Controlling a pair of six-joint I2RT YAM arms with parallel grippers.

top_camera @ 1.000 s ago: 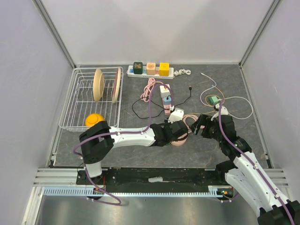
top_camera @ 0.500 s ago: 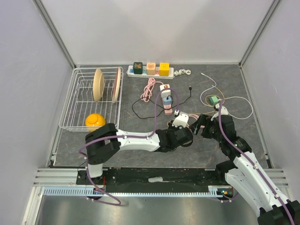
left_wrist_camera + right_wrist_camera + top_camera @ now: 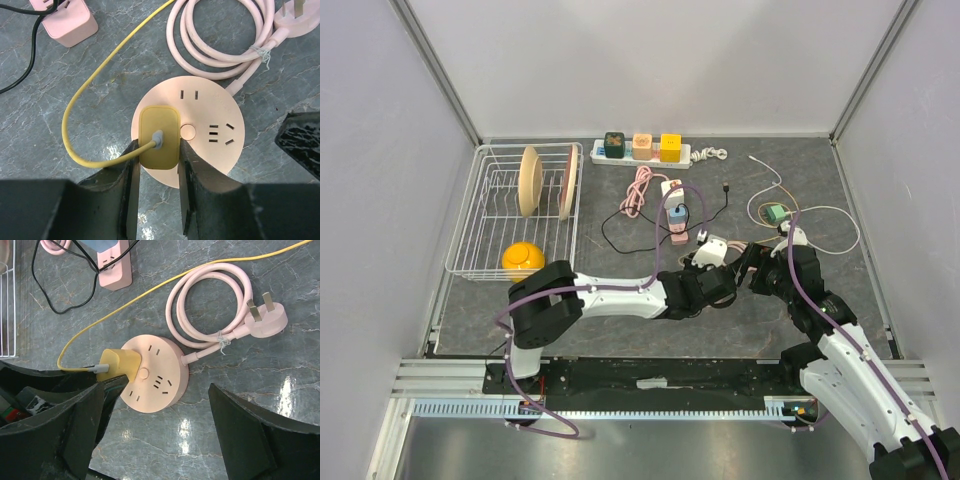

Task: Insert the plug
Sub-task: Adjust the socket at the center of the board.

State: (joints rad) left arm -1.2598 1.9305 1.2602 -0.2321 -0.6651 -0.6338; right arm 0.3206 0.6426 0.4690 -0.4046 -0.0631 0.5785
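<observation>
My left gripper (image 3: 157,150) is shut on a yellow plug (image 3: 159,137) with a yellow cable, one jaw on each side. The plug sits against the left part of the face of a round pink socket (image 3: 215,127) on the table. I cannot tell how deep its pins are. My right gripper (image 3: 156,390) is open, its fingers wide on either side of the socket (image 3: 157,377), not touching it. The plug (image 3: 119,365) shows there too. In the top view the left gripper (image 3: 712,285) hides the socket, and the right gripper (image 3: 752,262) faces it.
The socket's coiled pink cord ends in a three-pin plug (image 3: 267,317). A pink power strip (image 3: 675,215) with a black cable lies behind. A white power strip (image 3: 642,150) lies at the back, a dish rack (image 3: 485,215) at left, a green adapter (image 3: 775,212) at right.
My left gripper has moved right with the yellow plug, over the pink socket and closer to the right gripper. The right arm has hardly moved.
</observation>
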